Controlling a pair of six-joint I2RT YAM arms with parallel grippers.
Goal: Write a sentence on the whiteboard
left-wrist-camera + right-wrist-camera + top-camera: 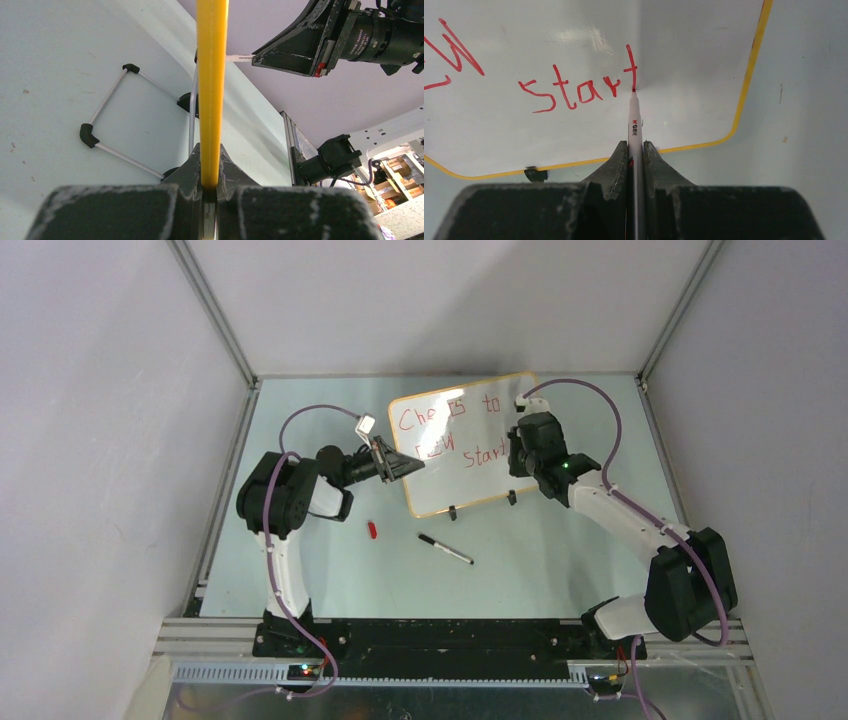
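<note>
Top cam: whiteboard [452, 486] stood propped far centre, red sentence [415, 421] nearly done. L wrist: left gripper [210, 167] pinched shut on its rim. R wrist: right gripper [635, 150] clamped marker [634, 125], tip on last "t"; next, probably lift, shift right.

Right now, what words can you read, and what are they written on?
"Che..rs to": top row of the red sentence on the whiteboard; glare hides the middle letters.
"start": bottom row, clearest in the right wrist view; the word before it is most likely "new".
Label on the marker: "M&G 晨光".
White print on the black cylinder: too blurred to read.
</note>
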